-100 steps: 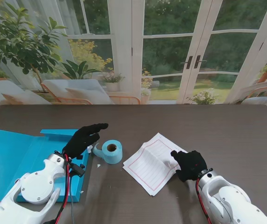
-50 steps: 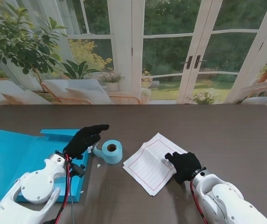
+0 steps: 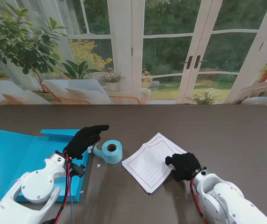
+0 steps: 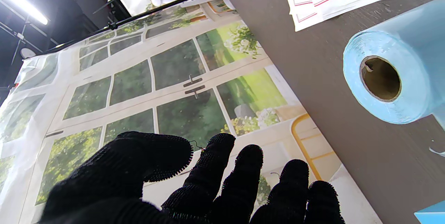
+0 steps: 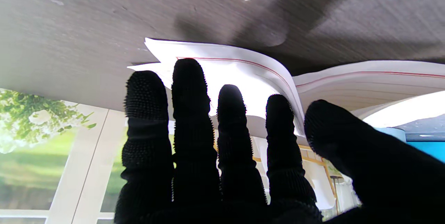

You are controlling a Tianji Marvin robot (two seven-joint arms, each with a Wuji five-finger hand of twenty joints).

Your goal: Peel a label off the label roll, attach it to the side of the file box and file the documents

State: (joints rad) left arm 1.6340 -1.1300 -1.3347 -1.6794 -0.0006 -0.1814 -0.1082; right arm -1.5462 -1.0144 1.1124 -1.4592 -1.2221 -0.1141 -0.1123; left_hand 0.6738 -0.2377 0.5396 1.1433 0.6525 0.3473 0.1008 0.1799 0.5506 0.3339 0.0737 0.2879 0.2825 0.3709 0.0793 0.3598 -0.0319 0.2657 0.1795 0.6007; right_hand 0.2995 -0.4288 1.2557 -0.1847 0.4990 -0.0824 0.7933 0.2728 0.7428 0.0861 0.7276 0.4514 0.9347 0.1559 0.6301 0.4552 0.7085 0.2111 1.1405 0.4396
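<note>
An open blue file box [image 3: 12, 158] lies flat at the left. My left hand [image 3: 84, 139] hovers over its right edge, open, fingers spread [image 4: 222, 168] toward the pale blue label roll [image 3: 111, 151] without touching it. The roll [image 4: 393, 78] stands on its end with a short loose tail curling left. The white red-lined documents [image 3: 147, 161] lie right of the roll. My right hand [image 3: 184, 166] sits on their right corner. In the right wrist view the top sheets [image 5: 243, 74] curl up off the table between my fingers [image 5: 189, 112] and thumb.
The dark wooden table [image 3: 226, 135] stretches far and right of the documents. A small white scrap [image 3: 99, 165] lies near the roll. A printed backdrop of windows and plants stands behind the table's far edge.
My right hand has shifted left and slightly nearer to me, and the documents have slid and turned left with it. The left hand and the roll have stayed put.
</note>
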